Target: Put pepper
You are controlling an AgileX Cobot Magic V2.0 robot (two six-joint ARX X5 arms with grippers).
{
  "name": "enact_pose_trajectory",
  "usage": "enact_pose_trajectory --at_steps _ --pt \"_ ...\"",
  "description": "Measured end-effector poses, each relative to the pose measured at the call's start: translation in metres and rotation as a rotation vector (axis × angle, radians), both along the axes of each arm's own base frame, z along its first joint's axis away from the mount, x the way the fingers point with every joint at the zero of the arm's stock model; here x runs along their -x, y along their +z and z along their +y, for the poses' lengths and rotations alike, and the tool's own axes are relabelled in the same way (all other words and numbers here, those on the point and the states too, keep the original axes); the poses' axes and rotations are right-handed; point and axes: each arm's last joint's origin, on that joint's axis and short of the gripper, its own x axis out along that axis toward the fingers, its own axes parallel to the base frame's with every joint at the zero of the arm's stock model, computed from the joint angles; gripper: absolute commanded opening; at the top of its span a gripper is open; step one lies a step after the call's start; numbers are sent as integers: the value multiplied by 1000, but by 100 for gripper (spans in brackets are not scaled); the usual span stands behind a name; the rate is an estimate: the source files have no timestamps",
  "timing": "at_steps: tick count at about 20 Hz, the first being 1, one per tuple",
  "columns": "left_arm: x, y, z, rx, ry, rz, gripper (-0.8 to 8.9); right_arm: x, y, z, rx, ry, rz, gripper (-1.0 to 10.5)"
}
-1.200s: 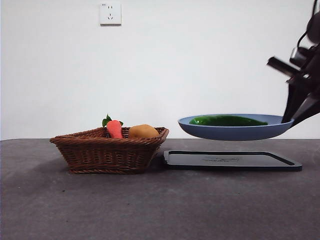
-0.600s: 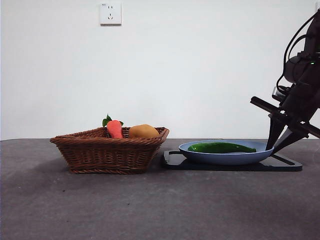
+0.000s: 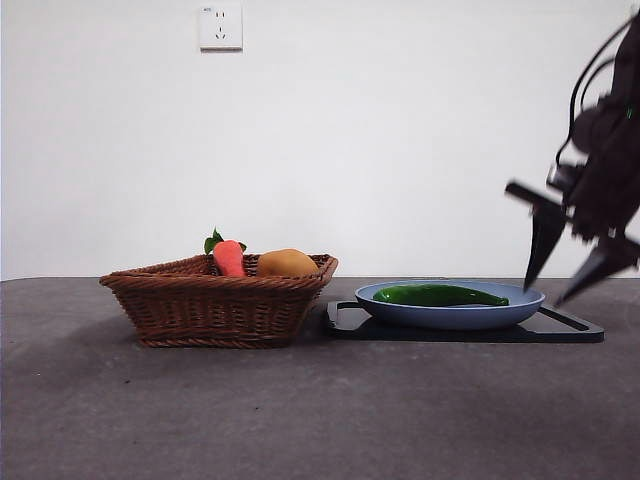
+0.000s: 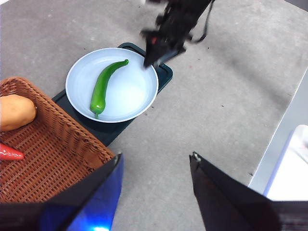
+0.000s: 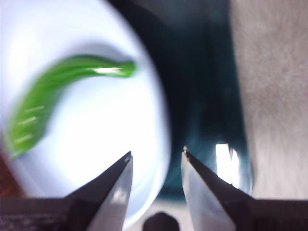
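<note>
The pepper [image 3: 440, 295] lies in the blue plate [image 3: 450, 316], and the plate sits on the dark tray [image 3: 570, 328] toward the right edge of the table [image 3: 300, 420], just beside the basket [image 3: 215, 305]. The carrot [image 3: 229, 257] and a rounded yellow-orange item [image 3: 287, 263] are in the basket. The right tool [image 3: 570, 270] hangs just above the plate's right rim with its jaws spread and nothing between them, clear of the plate; its wrist camera looks down past the rim at the blurred pepper [image 5: 53, 98]. The left tool [image 4: 156, 166] waits high over the table's near side, jaws apart and empty. The setting-down of the plate looks done, so the step in hand is probably the release and the clearing away. If the pepper is meant for the basket, the next move calls for coming down over its middle, across its length, closing on the glossy skin without letting it roll in the plate.
</note>
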Motion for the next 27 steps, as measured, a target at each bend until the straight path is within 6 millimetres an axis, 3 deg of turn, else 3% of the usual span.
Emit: enact_pose_trajectory --at_steps 5,8,11,14,18,22,24,25,27 --pt "0 0 0 0 0 0 245 60 106 2 42 86 -218 185" --pt "0 0 0 0 0 0 245 110 157 13 64 160 -339 182" --pt "0 0 0 0 -1 0 245 167 193 24 80 238 -430 181" --pt "0 0 0 0 0 0 245 213 208 33 145 296 -439 181" --pt "0 0 0 0 -1 0 245 253 213 40 193 377 -402 181" --pt "0 -1 0 -5 -1 5 235 265 216 42 187 404 -429 127" --pt "0 -1 0 -5 -1 6 101 264 215 42 195 420 -433 3" --pt "0 -1 0 -5 -1 6 16 264 216 42 200 433 -440 7" --pt "0 -1 0 -6 0 7 8 264 216 42 207 452 -450 8"
